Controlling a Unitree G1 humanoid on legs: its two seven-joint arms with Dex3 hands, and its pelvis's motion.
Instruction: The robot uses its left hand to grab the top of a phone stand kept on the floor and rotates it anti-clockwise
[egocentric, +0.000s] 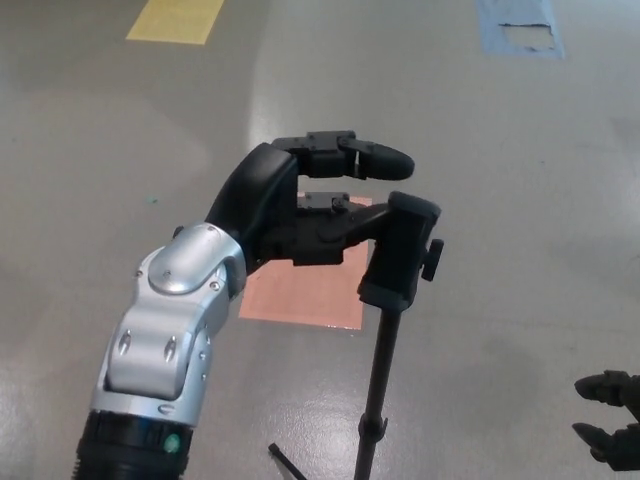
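Because it is a thin pole with a small clamp head, the phone stand (398, 250) on the floor (500, 150) looks light and easy to tip; its top is the right hold. From the head view, the left robot hand (320, 200) reaches sideways, one finger seemingly touching that head. The right robot hand (610, 418) is only partly visible, but it looks open and empty.

one phone stand (395, 290), two robot hands: the left hand (310, 205) and the right hand (610, 420), only partly in frame. three floor patches: one yellow patch (178, 20), one orange patch (305, 290), one blue patch (520, 28), possibly worn tape.
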